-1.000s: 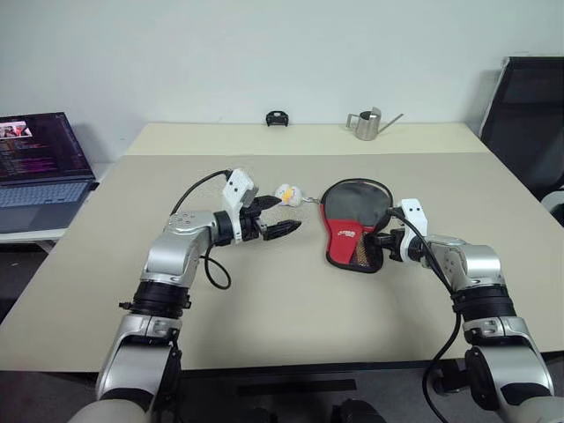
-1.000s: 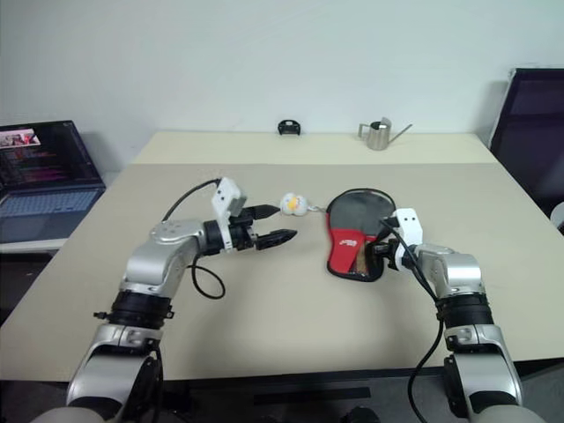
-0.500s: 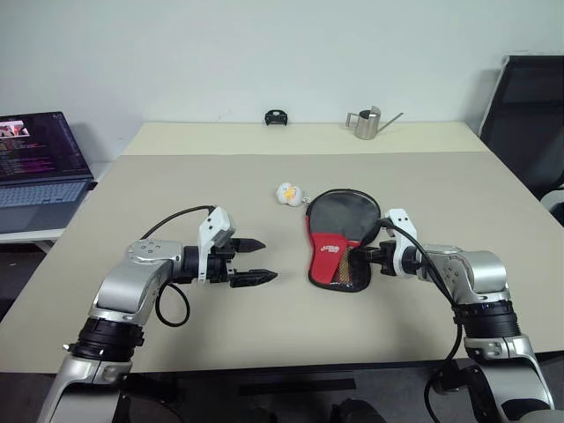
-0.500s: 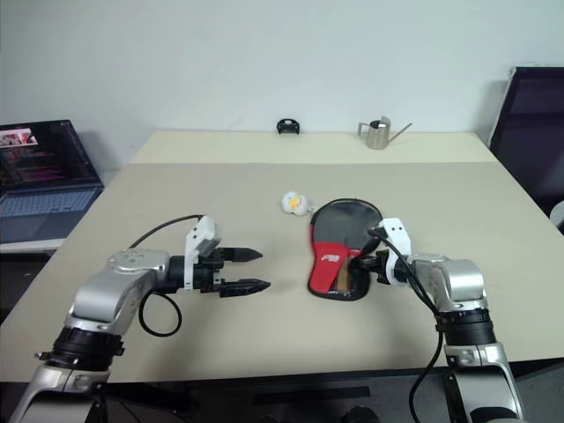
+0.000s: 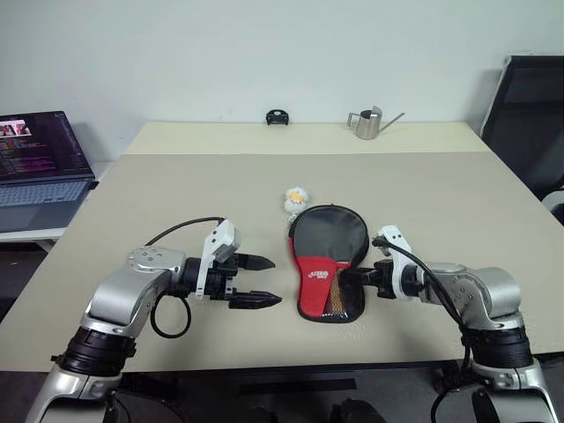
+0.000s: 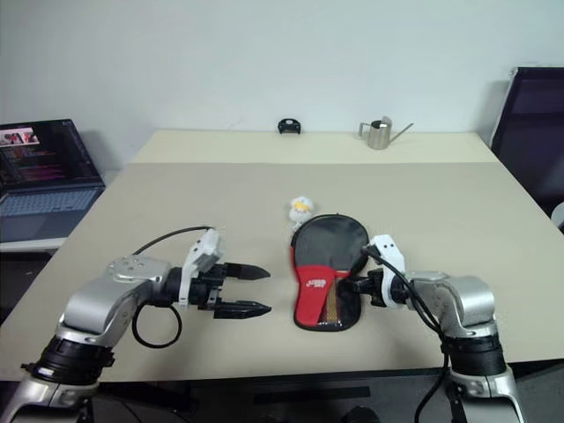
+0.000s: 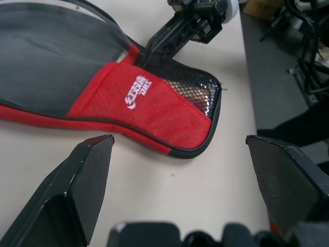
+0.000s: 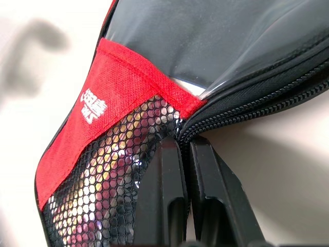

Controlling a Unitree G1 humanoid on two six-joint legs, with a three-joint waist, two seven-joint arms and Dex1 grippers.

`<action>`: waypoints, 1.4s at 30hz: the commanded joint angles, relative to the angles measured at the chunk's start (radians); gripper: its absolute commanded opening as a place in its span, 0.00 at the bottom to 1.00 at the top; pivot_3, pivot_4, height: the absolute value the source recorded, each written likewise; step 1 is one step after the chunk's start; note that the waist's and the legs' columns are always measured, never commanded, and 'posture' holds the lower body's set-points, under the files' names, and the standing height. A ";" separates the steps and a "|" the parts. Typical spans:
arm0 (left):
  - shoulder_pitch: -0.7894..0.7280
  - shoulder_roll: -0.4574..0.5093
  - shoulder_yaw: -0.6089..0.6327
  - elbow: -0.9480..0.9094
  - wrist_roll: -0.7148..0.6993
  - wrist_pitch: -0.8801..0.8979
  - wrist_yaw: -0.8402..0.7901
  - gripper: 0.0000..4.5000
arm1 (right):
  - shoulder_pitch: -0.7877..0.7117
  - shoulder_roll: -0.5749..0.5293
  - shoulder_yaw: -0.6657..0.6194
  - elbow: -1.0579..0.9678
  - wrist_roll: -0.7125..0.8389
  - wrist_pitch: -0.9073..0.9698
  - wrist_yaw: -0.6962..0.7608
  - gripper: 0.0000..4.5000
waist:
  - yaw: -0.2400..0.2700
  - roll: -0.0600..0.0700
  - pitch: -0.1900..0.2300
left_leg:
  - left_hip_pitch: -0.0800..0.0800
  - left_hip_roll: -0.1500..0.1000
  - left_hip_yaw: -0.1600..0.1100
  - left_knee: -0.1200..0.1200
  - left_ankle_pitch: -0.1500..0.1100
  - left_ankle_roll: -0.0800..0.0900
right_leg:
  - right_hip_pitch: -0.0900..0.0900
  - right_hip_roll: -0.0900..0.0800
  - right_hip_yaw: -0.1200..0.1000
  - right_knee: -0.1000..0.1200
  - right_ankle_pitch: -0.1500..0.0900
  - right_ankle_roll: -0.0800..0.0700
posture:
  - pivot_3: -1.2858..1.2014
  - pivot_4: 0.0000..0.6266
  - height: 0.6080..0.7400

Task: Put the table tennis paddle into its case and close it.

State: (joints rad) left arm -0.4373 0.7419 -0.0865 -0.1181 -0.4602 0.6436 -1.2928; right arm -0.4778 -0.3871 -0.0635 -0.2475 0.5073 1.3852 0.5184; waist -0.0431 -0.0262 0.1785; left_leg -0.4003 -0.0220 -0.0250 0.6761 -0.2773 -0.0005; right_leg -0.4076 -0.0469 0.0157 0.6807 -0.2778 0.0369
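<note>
While pinched at its zipper edge, case (image 5: 327,262) near table's (image 5: 264,339) front edge.

The case (image 5: 325,264) lies on the table (image 5: 441,189), between both grippers

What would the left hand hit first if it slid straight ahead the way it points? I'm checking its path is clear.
Most likely the case: the open left hand points across the table at its red lower part, with bare table between. The height match is hard to judge.
</note>
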 commanded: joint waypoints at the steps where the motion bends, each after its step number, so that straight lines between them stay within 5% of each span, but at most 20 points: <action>1: 0.011 0.024 0.008 -0.061 -0.034 -0.003 -0.024 1.00 | 0.033 -0.007 -0.045 -0.108 0.057 0.060 -0.006 0.00 | 0.003 0.000 0.000 | 0.000 0.000 0.000 0.000 0.000 0.000 | 0.000 0.000 0.000 0.000 0.000 0.000 | 0.52 0.24 1.00; 16: 0.057 0.131 0.020 -0.162 -0.070 -0.044 -0.100 1.00 | 0.182 0.003 -0.143 -0.330 0.159 0.229 -0.041 0.00 | 0.012 0.000 0.000 | 0.000 0.000 0.000 0.000 0.000 0.000 | 0.001 0.000 0.000 0.000 0.000 0.000 | 0.52 0.24 1.00; 42: 0.082 0.120 0.008 -0.121 -0.049 -0.115 -0.072 1.00 | 0.181 -0.061 -0.163 -0.242 0.113 0.148 -0.108 0.00 | 0.012 0.000 0.000 | 0.001 0.000 0.000 0.000 0.000 0.000 | 0.002 0.000 -0.001 0.000 0.000 0.000 | 0.52 0.24 1.00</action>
State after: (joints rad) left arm -0.3577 0.8603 -0.0908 -0.2348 -0.5055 0.5450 -1.3645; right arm -0.2883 -0.4313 -0.1948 -0.4874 0.6400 1.5490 0.4314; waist -0.0309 -0.0262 0.1786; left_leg -0.3996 -0.0223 -0.0255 0.6764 -0.2773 -0.0002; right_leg -0.4057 -0.0466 0.0149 0.6805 -0.2781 0.0370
